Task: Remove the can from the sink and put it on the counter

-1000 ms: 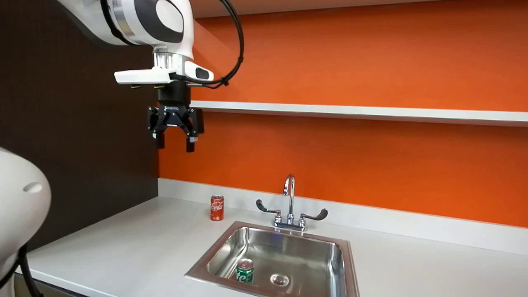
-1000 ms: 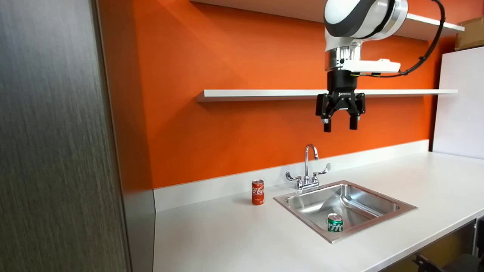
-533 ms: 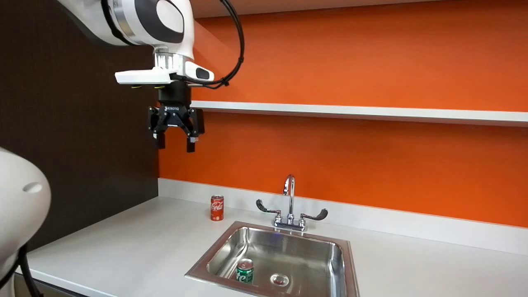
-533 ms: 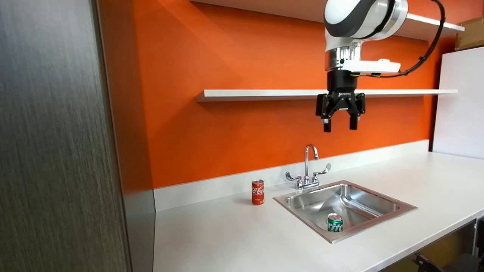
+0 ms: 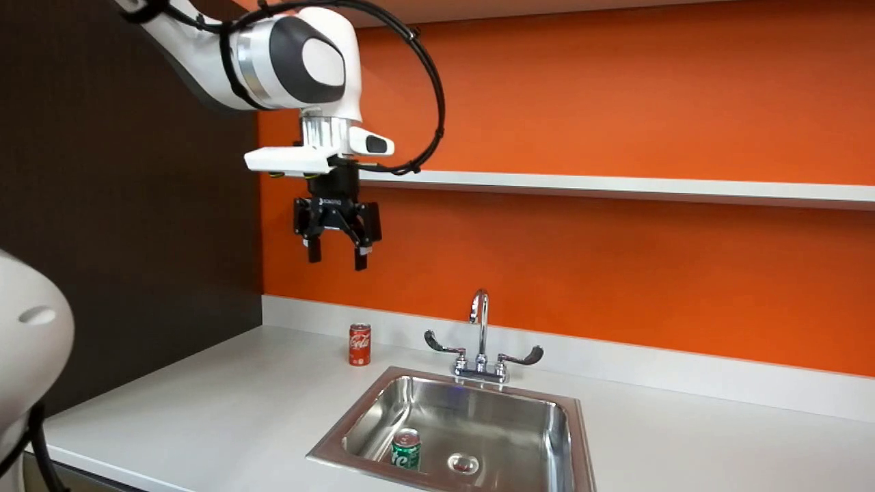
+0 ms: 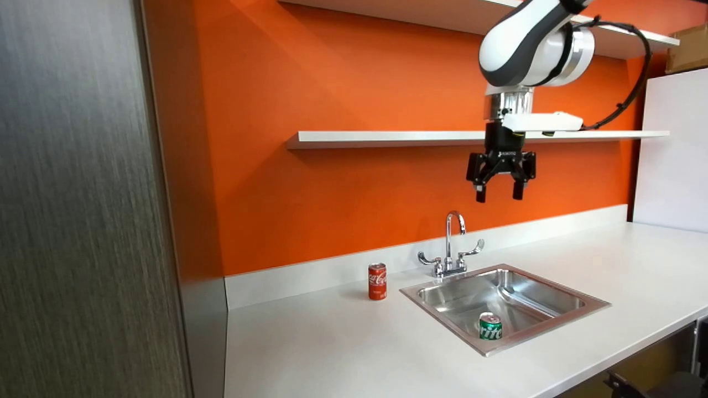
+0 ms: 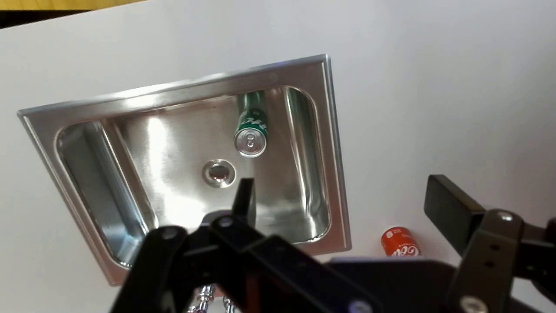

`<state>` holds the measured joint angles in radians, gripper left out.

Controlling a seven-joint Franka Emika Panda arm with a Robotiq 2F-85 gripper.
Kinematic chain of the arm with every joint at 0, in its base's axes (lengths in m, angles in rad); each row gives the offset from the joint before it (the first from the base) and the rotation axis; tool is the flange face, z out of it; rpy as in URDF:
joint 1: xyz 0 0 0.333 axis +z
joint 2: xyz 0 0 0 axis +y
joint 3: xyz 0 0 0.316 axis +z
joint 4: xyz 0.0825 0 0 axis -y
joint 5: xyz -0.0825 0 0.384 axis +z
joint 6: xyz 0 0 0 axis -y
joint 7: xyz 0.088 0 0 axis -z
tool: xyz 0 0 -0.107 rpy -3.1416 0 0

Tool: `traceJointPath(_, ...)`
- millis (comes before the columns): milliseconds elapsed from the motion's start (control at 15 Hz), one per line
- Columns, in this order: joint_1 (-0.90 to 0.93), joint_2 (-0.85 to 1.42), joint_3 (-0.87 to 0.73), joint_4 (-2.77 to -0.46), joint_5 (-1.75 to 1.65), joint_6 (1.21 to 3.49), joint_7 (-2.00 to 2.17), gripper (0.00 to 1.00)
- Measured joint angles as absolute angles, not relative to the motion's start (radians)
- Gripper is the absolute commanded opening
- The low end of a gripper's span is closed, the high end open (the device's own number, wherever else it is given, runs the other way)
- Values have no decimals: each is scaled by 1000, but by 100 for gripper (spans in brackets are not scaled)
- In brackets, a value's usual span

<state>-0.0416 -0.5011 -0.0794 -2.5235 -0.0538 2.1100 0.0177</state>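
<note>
The can [image 5: 406, 451] is green with a silvery top and stands upright inside the sink [image 5: 361, 411]; the can also shows in an exterior view [image 6: 490, 327]. In the wrist view the can [image 7: 250, 141] stands beside the drain, near one side wall of the sink [image 7: 333, 174]. The light counter [image 5: 205, 410] surrounds the sink. My gripper [image 5: 338, 258] is open and empty, pointing down high above the counter and the faucet; it also shows in an exterior view [image 6: 499, 194]. In the wrist view the fingers of the gripper [image 7: 341, 191] are wide apart, with nothing between them.
A red can [image 5: 359, 345] stands on the counter near the backsplash, beside the sink. A chrome faucet [image 6: 449, 249] with two handles rises behind the sink. A white shelf [image 5: 615, 186] runs along the orange wall. A dark panel [image 5: 137, 205] closes one counter end.
The arm and open gripper have moved lower in both exterior views, also shifting rightward in one of them. This shows only since half a second ago. Both cans stay where they were.
</note>
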Motion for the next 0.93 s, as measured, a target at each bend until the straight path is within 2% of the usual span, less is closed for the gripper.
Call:
traceJointPath(467,-92,-308,-158,-2528,-54,2286,-9,100)
traceJointPath(933,-105,-112,-172,-2527,-54,2443,-13,100)
